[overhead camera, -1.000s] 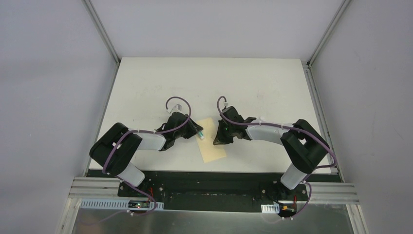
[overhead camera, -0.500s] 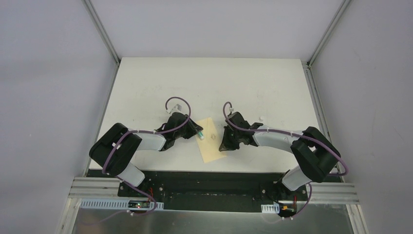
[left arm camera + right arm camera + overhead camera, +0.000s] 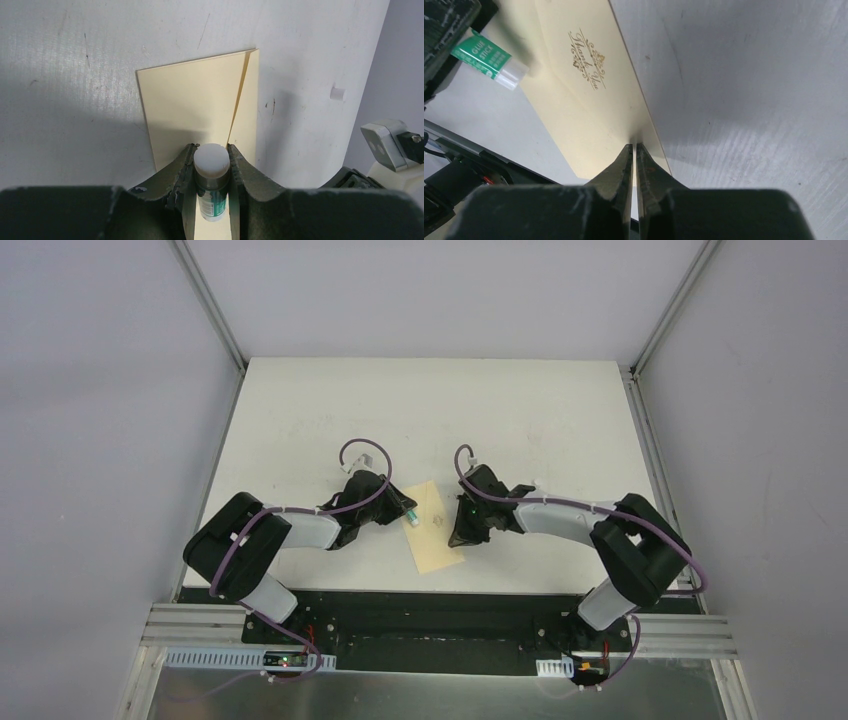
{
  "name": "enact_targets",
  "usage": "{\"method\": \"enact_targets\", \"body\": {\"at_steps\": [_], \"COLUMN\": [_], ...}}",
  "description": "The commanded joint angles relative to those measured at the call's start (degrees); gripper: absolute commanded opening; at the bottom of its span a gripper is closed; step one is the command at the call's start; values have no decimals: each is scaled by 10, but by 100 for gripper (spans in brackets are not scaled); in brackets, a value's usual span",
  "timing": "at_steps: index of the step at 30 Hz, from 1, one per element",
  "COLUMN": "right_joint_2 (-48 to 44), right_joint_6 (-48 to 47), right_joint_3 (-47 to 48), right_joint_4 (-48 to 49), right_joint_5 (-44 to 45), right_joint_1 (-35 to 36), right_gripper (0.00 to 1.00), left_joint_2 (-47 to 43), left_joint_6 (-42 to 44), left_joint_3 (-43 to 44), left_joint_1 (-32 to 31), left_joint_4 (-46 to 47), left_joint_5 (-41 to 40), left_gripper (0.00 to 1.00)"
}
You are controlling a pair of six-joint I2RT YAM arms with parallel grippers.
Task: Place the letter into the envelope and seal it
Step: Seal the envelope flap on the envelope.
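Yellow-tan flat manila paper envelope [image 3: 436, 530]: lies flat on the white table [image 3: 330, 410], close to the near edge, roughly midway between left and right edges, a little skewed. Flap is folded over, with gold "Thank You" script on it. No separate pale letter in view. It is likely inside, but I cannot confirm that.

Left gripper [image 3: 211, 149]: clamped across a small white-capped glue stick with a green label [image 3: 212, 172], poised over the envelope's left edge.

Right gripper [image 3: 634, 147]: jaws pinched to a hairline slit with nothing between them. Tips are at the envelope's right edge; contact cannot be told.

Handling, my estimate:
- The envelope is light, thin and floppy, and likely to skate on the smooth table.
- Lying flat, it offers no edge to pinch from above, so closed tips pressing down near the flap look the better hold.
- The flap crease may spring up, so press along the seam.
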Motion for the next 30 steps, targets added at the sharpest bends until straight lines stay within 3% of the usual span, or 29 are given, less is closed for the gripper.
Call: {"method": "enact_targets", "body": {"at_steps": [1, 30], "right_joint_2": [31, 160], "right_joint_6": [-13, -29], "right_joint_3": [33, 151], "right_joint_4": [7, 33], "right_joint_5": [18, -35], "right_joint_1": [-13, -17], "right_gripper": [8, 7], "left_joint_2": [16, 24], "left_joint_6": [28, 23], "left_joint_3": [-16, -26], "left_joint_1": [-4, -4], "left_joint_4": [-81, -65], "left_joint_5": [-16, -8], "left_gripper": [0, 0]}}
